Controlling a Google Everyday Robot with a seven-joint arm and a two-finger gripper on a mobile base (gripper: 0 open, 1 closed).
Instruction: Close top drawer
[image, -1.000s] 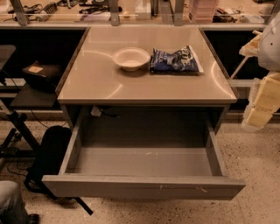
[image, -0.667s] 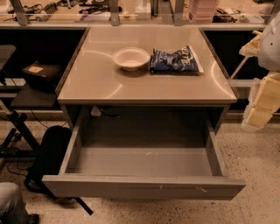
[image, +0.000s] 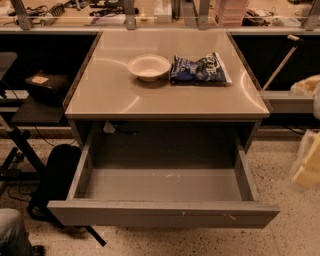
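Observation:
The top drawer (image: 165, 214) is a wide, shallow grey metal drawer pulled far out from under the table top (image: 125, 95). Its inside shows empty, and its plain front panel has small white scratch marks. My arm with the gripper (image: 307, 161) shows as a pale, blurred shape at the right edge of the view. It is level with the drawer's right side and apart from it.
A white bowl (image: 149, 66) and a blue snack bag (image: 199, 68) lie on the table top. A black bag (image: 56, 175) and a stand's legs sit on the floor left of the drawer. A black box (image: 46, 86) rests on a low shelf at left. Someone's knee (image: 12, 232) is at bottom left.
The pale arm shape at the right edge has moved downward and slightly right. The drawer, bowl and bag have not moved.

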